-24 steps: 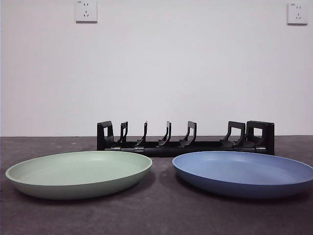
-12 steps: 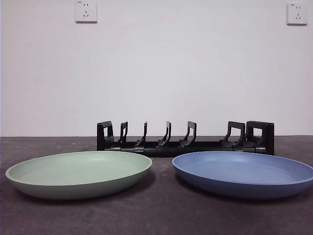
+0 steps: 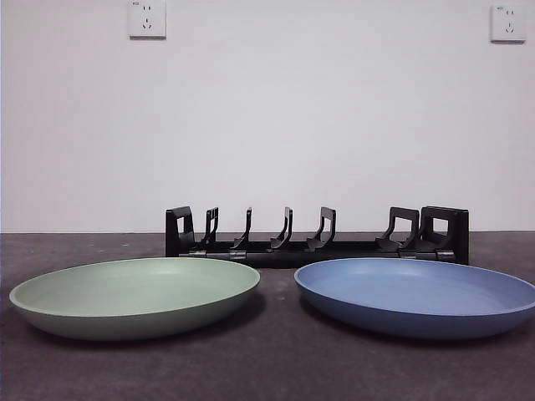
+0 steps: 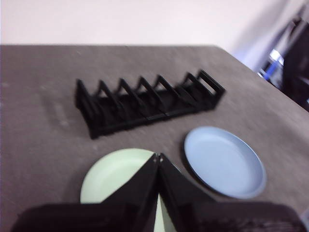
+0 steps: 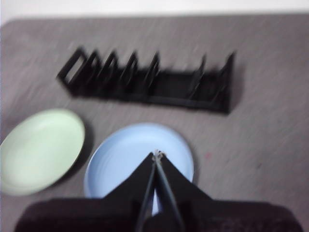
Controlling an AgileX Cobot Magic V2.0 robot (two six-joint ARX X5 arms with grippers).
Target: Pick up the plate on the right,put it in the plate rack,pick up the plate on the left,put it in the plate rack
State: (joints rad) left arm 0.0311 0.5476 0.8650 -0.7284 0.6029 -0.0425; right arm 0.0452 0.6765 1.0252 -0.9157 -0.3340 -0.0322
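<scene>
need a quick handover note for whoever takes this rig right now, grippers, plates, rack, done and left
Left gripper: shut, empty, high above the round pale green plate.
Right gripper: shut, empty, high above the round blue plate.
Both plates lie flat on the dark table, side by side in front of the long black pronged plate rack, which holds nothing.
Done: nothing.
Left: rack the blue plate, then the green one.
</scene>
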